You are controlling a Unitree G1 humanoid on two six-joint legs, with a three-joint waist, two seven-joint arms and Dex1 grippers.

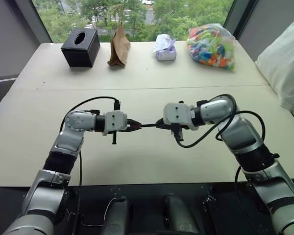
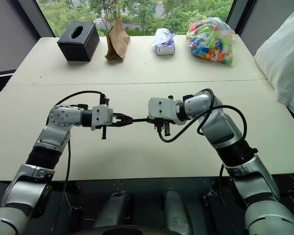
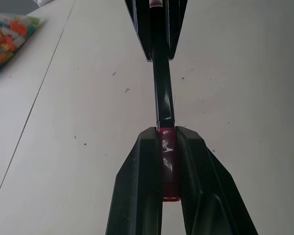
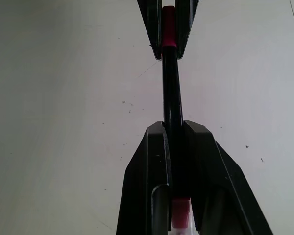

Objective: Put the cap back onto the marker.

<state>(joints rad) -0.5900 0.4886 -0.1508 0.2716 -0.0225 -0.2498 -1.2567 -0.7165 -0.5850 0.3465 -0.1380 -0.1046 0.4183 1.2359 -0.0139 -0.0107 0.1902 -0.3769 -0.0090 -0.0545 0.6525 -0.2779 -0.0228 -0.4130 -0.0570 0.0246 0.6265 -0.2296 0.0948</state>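
Note:
Above the middle of the table point(image 1: 147, 98) my two grippers point at each other, tip to tip. The left gripper point(image 1: 136, 126) is shut on the small red cap point(image 3: 167, 161). The right gripper point(image 1: 161, 125) is shut on the thin black marker point(image 4: 170, 88), which bridges the short gap between them level with the tabletop. In the left wrist view the marker point(image 3: 162, 93) runs straight into the mouth of the cap at my fingertips; its tip is hidden there. The right wrist view shows the cap point(image 4: 168, 27) on the marker's far end, between the left fingers.
Along the table's far edge stand a black tissue box point(image 1: 80, 47), a brown paper bag point(image 1: 119, 46), a small tissue pack point(image 1: 165, 48) and a clear bag of colourful pieces point(image 1: 211, 45). White cloth point(image 1: 284, 63) hangs past the table's right side.

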